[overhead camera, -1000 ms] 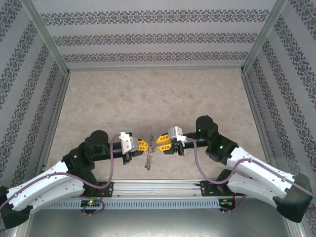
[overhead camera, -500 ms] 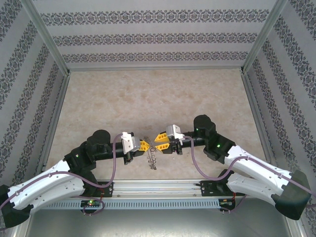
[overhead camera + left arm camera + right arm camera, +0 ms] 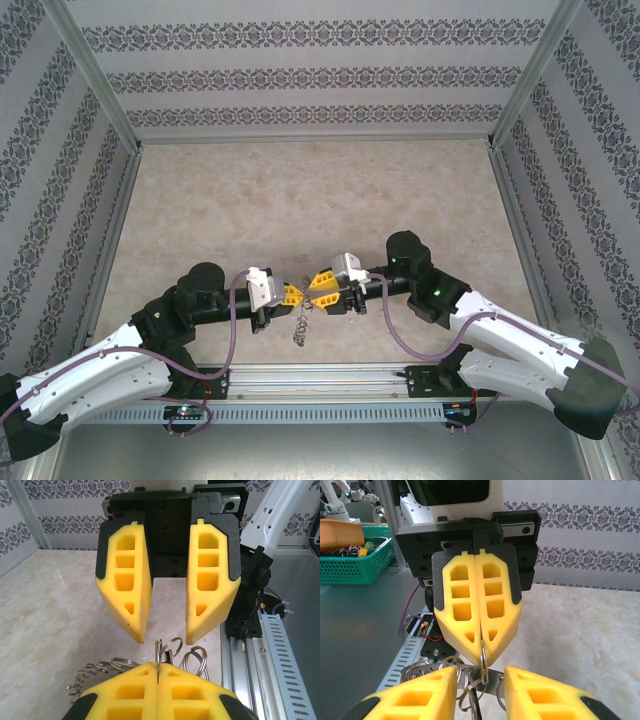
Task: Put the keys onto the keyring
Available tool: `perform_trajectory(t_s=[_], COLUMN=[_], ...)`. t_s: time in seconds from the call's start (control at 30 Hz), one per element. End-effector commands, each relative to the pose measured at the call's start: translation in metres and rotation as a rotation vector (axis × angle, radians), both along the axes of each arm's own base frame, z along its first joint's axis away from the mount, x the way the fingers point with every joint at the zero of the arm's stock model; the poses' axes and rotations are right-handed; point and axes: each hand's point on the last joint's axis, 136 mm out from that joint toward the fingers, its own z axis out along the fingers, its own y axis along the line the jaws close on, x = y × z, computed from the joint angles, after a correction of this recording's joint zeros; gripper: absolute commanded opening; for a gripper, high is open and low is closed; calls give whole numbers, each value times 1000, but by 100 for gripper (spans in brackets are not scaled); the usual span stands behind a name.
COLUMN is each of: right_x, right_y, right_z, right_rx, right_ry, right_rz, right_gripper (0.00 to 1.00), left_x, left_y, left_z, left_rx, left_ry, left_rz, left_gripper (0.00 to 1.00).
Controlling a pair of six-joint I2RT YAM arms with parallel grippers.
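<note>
Pinching one keyring (image 3: pixel 299 328), the left gripper (image 3: pixel 296 293) is closed tight on a thin wire loop (image 3: pixel 483 654) at its rim.
The right gripper (image 3: pixel 313 283) faces it tip to tip, both fingers apart. The ring cluster dangles over the table (image 3: pixel 300 200), its long axis running toward the arm bases.

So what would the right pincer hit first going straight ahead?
Probably the keyring, whose wire loops hang from the shut left pincer between the open fingers of the right pincer. The left pincer's tips sit just behind; depth is unclear.
</note>
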Motion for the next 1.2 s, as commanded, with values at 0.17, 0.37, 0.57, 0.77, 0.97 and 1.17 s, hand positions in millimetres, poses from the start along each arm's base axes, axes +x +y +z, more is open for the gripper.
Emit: perform_trajectory(t_s=[0.17,0.37,0.57,0.77,0.97,1.17], right_x=[-2,0,1,0,7,14], right_y=[8,11,7,5,4,6], right_z=[11,4,1,7,7,4], right_rx=[19,-11,-21,-16,-59,-130], right_ry=[-18,-16,-39,-71,-132,-165], right_rz=[28,25,0,-7,-68,-122], right_gripper=[27,14,7,0,0,0], left_x=[-3,-3,-6,-3,22,39], left_y=[-5,-5,-4,-4,2,2], left_z=[23,24,29,26,10,-1], left_rx=[-73,-78,-102,-101,15,115], left_ry=[-67,-67,-71,-58,-35,-19], left_rz=[-36,-37,-43,-30,110,179], left_gripper=[0,0,0,0,8,10])
